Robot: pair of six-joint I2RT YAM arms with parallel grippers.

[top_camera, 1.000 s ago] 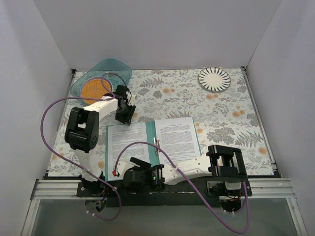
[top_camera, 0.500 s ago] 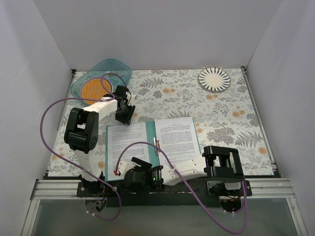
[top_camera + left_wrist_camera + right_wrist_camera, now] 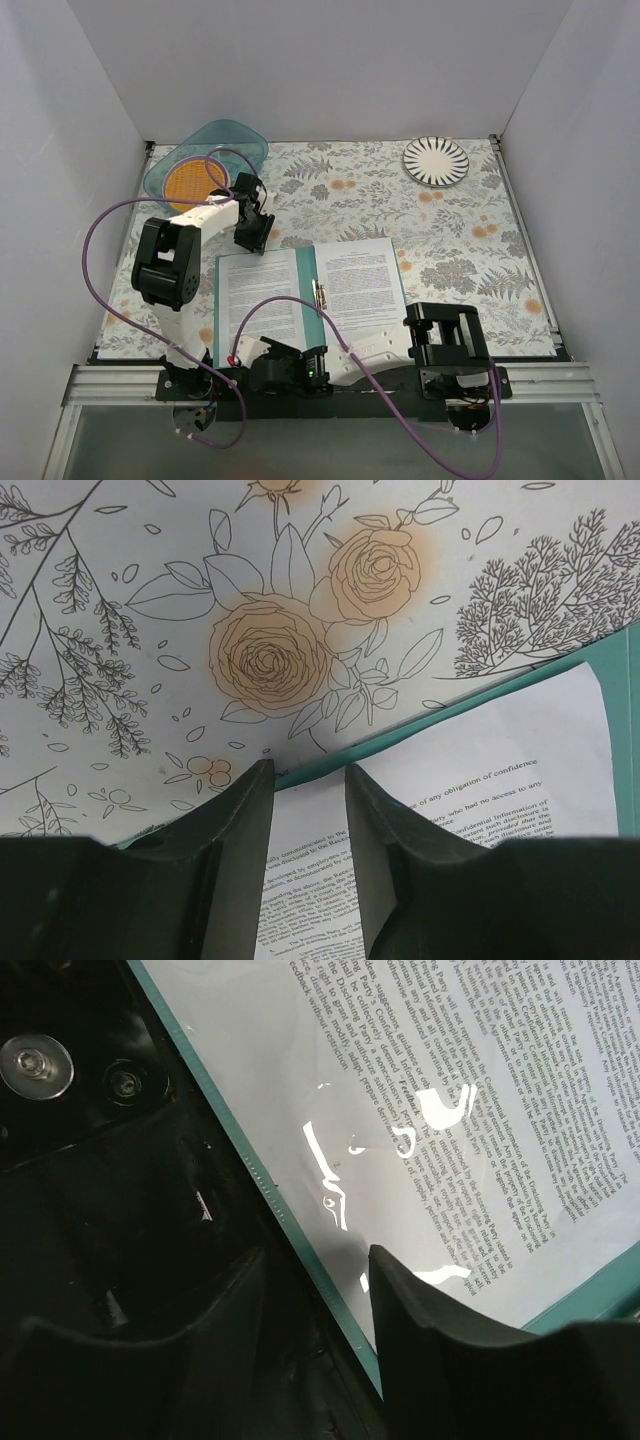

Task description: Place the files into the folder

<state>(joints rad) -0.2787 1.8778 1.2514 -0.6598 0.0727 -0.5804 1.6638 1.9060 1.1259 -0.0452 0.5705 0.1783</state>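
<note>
Folder lies open on tabletop, files on both leaves. Left tool, narrowly parted and empty, at far edge. Right tool, parted and empty, at near edge. Probable step: closing, which requires lifting one thin cover.

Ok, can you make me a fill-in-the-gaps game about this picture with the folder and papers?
1. The green folder lies ____ on the table, with papers on both halves.
2. The striped plate sits at the table's far ____ corner.
3. The disc inside the see-through bowl is ____ in colour.
Missing words: open, right, orange.
</note>
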